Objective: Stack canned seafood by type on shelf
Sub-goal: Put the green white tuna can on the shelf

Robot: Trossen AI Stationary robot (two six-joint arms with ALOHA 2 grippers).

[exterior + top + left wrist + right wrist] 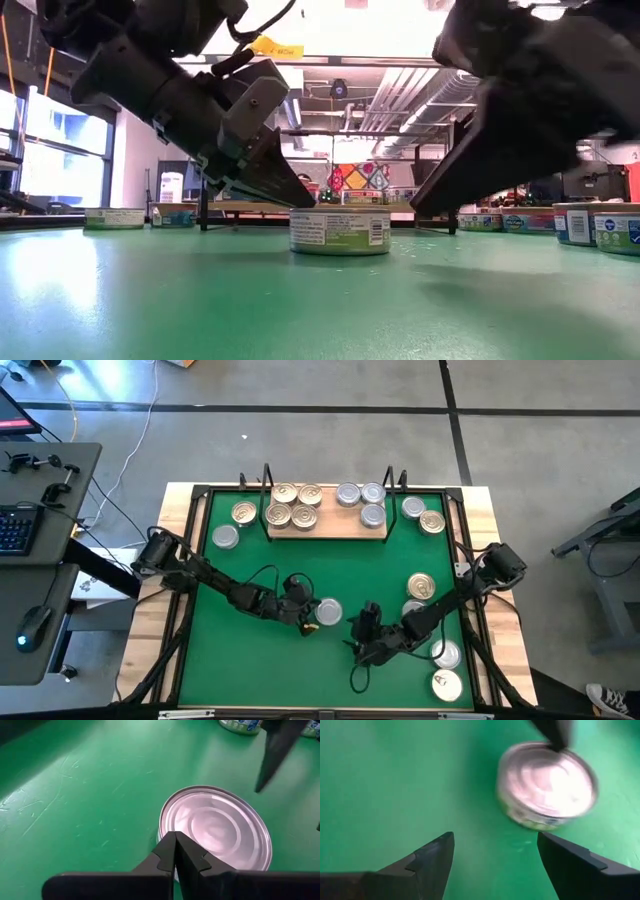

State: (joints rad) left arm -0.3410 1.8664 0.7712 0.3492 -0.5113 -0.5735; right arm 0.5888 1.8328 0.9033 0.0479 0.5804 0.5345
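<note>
Reaching mid-mat, left tool (306, 622) pinched empty beside tin (328, 612) — right tool (362, 632) spread.

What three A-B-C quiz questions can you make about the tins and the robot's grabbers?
1. The silver tin between the two arms stands on: A the shelf; B the green mat; C the floor.
2. The four tins at the left end of the shelf have lids that are: A gold; B red; C blue.
3. The right gripper is: A shut; B holding a tin; C open.
Answers: B, green surrounds it; A, their tops look gold from above; C, its fingers stand wide apart over bare mat.
</note>
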